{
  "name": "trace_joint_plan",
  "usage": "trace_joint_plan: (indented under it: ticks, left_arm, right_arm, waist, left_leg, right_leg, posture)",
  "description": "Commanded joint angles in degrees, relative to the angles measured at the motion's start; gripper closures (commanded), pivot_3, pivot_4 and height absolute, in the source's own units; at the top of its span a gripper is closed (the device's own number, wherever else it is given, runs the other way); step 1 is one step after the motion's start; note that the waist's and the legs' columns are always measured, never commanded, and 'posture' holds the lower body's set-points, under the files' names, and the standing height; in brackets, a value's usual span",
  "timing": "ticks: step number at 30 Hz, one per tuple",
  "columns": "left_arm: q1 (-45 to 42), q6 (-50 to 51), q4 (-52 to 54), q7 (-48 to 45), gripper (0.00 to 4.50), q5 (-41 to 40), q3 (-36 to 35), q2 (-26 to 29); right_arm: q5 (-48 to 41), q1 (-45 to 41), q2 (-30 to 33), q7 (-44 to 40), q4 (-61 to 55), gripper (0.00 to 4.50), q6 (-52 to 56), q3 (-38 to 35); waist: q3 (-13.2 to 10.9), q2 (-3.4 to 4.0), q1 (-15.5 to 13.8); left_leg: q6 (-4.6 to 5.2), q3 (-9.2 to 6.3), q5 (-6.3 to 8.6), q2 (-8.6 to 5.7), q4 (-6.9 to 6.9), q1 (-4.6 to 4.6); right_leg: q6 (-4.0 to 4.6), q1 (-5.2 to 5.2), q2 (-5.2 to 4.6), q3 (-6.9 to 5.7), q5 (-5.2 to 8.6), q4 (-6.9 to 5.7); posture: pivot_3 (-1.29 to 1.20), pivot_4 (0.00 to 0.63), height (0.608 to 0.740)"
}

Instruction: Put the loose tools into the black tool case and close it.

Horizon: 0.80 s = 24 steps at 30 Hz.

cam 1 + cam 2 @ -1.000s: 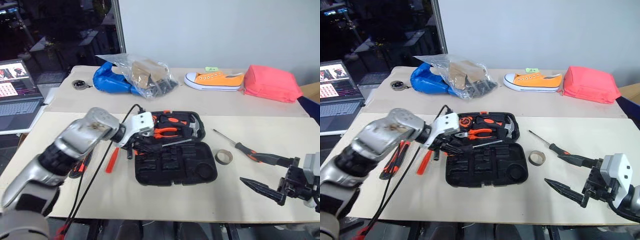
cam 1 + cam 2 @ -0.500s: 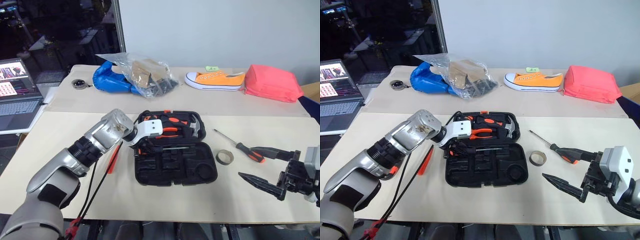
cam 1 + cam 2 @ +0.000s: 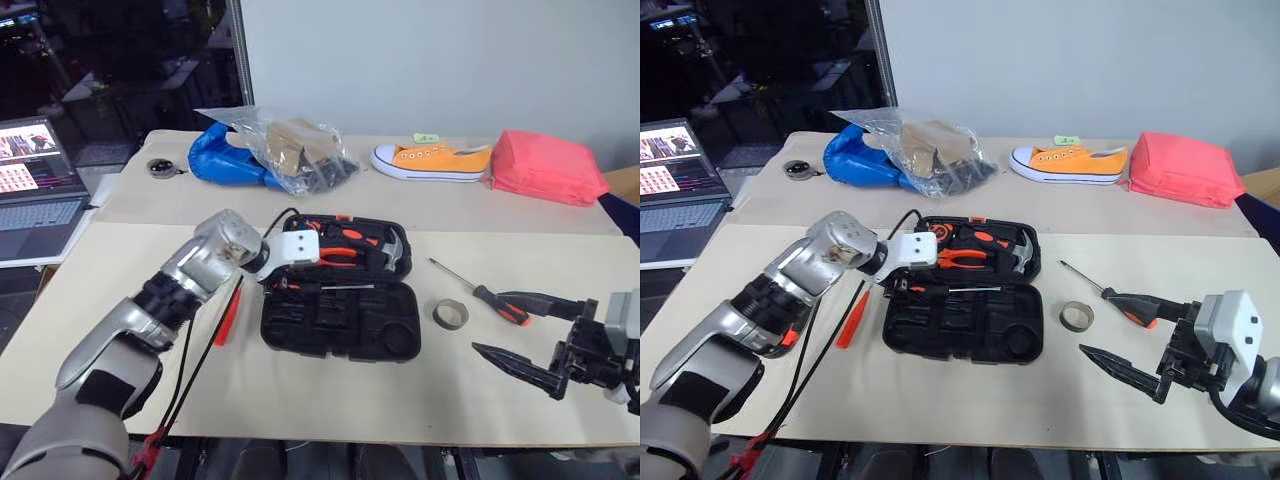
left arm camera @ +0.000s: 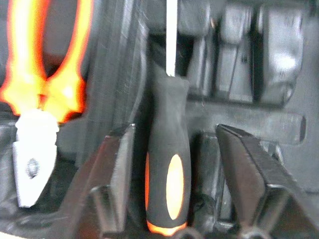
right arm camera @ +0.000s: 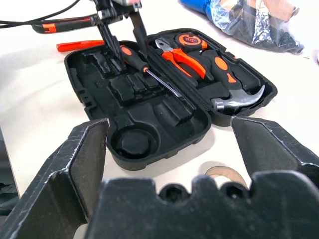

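One screwdriver in open case.

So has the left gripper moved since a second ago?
Yes. The left gripper has gone a little lower into the tool case, its fingers either side of a screwdriver.

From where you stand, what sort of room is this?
Probably a lab or test workspace, not a home: a plain worktable with an odd mix of a tool case, a sneaker and a bagged bundle, plus an open laptop alongside.
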<state>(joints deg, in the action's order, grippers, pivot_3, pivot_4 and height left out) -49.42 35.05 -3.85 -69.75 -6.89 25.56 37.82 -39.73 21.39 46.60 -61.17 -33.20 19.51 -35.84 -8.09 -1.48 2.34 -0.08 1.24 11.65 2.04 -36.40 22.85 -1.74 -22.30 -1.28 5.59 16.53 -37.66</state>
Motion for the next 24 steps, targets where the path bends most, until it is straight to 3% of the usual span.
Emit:
trace_joint_plan:
  ticks: [1, 3, 8, 13, 19, 24]
  left_arm:
    - [5.01, 5.88, 11.15, 3.80, 2.13, -7.32, -11.56, 0.12]
    - [10.15, 6.59, 13.43, 9.36, 2.63, -7.65, -14.81, -2.19]
    - [17.54, 1.00, 12.24, 21.61, 4.42, -5.34, -17.03, -11.30]
    - [25.06, -10.31, 5.82, 29.01, 4.47, -0.23, -13.41, -18.05]
    - [25.38, -18.80, -7.73, 28.51, 4.47, 7.87, -6.47, -16.50]
    - [24.32, -20.29, -11.85, 26.23, 4.47, 9.87, -3.94, -15.83]
  right_arm:
    - [-1.39, -0.10, -0.29, 0.36, -1.23, 0.00, 0.09, -0.52]
    - [-1.11, -0.39, -0.74, 0.95, -0.91, 0.00, -0.08, 0.00]
    - [-0.82, -0.33, -1.41, 1.81, -1.12, 0.00, 0.18, 0.70]
    - [-1.19, 0.85, -0.99, 1.60, -1.80, 0.00, 0.47, 0.12]
    - [-1.30, 1.23, -0.61, 1.91, -1.97, 0.00, 0.70, -0.20]
    - [-0.64, 1.73, -1.02, 2.71, -2.14, 0.00, 1.01, 0.31]
  waist:
    - [0.01, 0.01, -0.08]
    - [0.09, 0.15, -0.25]
    - [0.11, 0.18, -1.08]
    - [0.14, 0.23, -1.59]
    - [0.44, 0.30, -1.56]
    - [0.50, 0.33, -1.01]
  left_leg:
    - [0.02, -0.02, 0.02, 0.00, 0.01, 0.03]
    - [0.05, -0.06, 0.03, -0.05, 0.01, 0.04]
    - [0.09, -0.16, 0.06, -0.13, -0.20, 0.05]
    - [0.09, -0.17, 0.05, -0.19, -0.30, 0.02]
    - [0.09, -0.19, 0.05, -0.19, -0.30, -0.05]
    - [0.07, -0.13, 0.08, -0.13, -0.25, -0.87]
  right_leg:
    - [-0.02, 0.00, -0.03, -0.03, 0.02, 0.01]
    - [-0.05, 0.02, -0.06, -0.03, 0.03, 0.04]
    - [-0.13, 0.10, -0.16, -0.05, 0.02, -0.04]
    - [-0.23, 0.22, -0.18, 0.02, -0.05, 0.03]
    - [-0.22, 0.30, -0.14, 0.00, -0.06, 0.04]
    - [-0.11, 1.37, -0.14, 0.02, 0.07, 0.12]
  posture:
    - [0.00, 0.150, 0.740]
    - [0.00, 0.150, 0.740]
    - [0.00, 0.150, 0.740]
    - [0.00, 0.150, 0.740]
    - [0.00, 0.150, 0.740]
    - [0.00, 0.150, 0.740]
